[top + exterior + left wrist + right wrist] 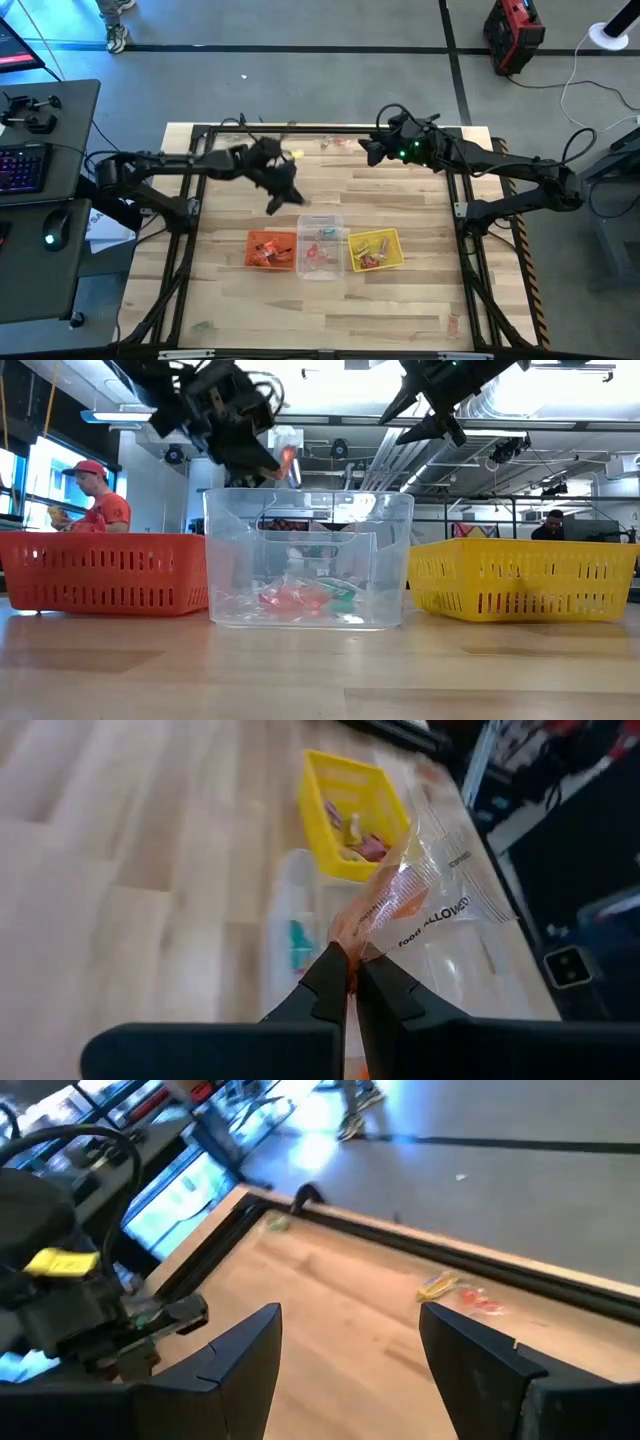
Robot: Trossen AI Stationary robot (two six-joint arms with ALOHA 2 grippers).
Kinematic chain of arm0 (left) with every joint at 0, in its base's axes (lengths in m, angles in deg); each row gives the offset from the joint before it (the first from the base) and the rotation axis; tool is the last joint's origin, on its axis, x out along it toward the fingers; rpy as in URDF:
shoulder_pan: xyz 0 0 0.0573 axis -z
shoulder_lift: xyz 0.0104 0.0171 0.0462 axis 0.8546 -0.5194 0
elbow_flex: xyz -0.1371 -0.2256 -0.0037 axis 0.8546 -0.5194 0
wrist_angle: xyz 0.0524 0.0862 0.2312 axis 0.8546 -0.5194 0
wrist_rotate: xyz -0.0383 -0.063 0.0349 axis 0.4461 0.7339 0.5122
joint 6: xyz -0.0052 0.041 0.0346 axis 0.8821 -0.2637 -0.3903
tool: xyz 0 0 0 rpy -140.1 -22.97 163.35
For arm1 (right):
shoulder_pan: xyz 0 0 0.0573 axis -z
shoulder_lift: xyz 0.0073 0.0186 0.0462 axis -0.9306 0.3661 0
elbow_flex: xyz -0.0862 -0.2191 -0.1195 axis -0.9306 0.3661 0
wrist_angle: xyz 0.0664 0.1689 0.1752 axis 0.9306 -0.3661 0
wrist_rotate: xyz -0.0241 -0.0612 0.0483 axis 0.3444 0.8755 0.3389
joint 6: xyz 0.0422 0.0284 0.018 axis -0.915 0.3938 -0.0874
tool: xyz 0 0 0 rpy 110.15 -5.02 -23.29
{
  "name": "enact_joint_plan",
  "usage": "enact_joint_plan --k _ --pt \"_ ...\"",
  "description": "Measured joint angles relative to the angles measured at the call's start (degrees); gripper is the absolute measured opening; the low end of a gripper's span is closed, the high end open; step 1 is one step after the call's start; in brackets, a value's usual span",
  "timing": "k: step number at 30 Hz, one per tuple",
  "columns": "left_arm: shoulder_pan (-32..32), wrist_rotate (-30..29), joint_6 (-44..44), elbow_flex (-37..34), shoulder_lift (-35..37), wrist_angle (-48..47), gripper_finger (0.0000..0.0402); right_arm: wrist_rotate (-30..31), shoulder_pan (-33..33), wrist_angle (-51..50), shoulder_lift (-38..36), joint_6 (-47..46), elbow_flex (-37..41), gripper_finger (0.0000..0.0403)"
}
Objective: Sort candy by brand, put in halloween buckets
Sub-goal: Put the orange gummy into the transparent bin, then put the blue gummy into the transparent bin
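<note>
Three tubs stand in a row on the table's near half: orange (270,250), clear (320,246) and yellow (375,250), each with wrapped candy inside. My left gripper (352,968) hangs in the air just beyond the clear tub (308,555), shut on a clear printed plastic bag (432,885) with something orange inside. My right gripper (350,1330) is open, raised over the table's far side (372,150), touching nothing. Loose candy (455,1292) lies on the table by the far edge. My left gripper pinches a crumpled part of the clear bag (368,932) between its two fingers, beside the orange contents. The bag is lifted clear of the table and stands out beyond the fingertips, above the tubs (287,455). One layer or several, I cannot tell.
More loose sweets lie near the far edge (335,143) and near the near edge (205,325), (452,322). A dark frame runs round the tabletop (190,215). A desk with keyboard and mouse stands to the left (30,165). A person stands beyond the table (95,500).
</note>
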Motion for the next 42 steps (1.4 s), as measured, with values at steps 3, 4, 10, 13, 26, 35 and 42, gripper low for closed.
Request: enact_joint_plan --k 3,4,10,13,26,35,42 --pt "7.00 -4.82 0.14 1.71 -0.74 0.63 0.0000 -5.01 -0.13 0.00 0.00 1.19 0.00 0.0231" --pt "9.31 -6.18 0.14 2.48 -1.10 0.84 0.0000 -7.58 -0.11 0.00 -0.01 1.79 0.00 0.0231" --pt "19.69 -21.19 7.92 3.24 -4.14 0.79 0.0011 -20.77 -0.98 -0.10 -0.20 5.59 0.00 0.0231" --pt "22.60 -26.18 13.58 3.26 -5.45 1.01 0.0034 -21.84 -2.44 -0.28 -0.20 8.64 0.00 0.0231" --pt "24.31 -29.31 21.98 4.05 -3.94 -2.04 0.0191 -21.90 -4.97 -0.33 -1.49 9.01 0.00 0.0231" --pt "13.04 -37.20 8.56 6.94 12.66 -16.77 0.0209 -12.09 -4.96 -3.58 -2.60 0.01 -0.04 0.0231" --pt "-3.51 -26.90 5.83 -1.56 21.40 -11.34 0.0209 -9.08 -9.45 -19.85 -2.52 -12.01 -0.03 0.0231"
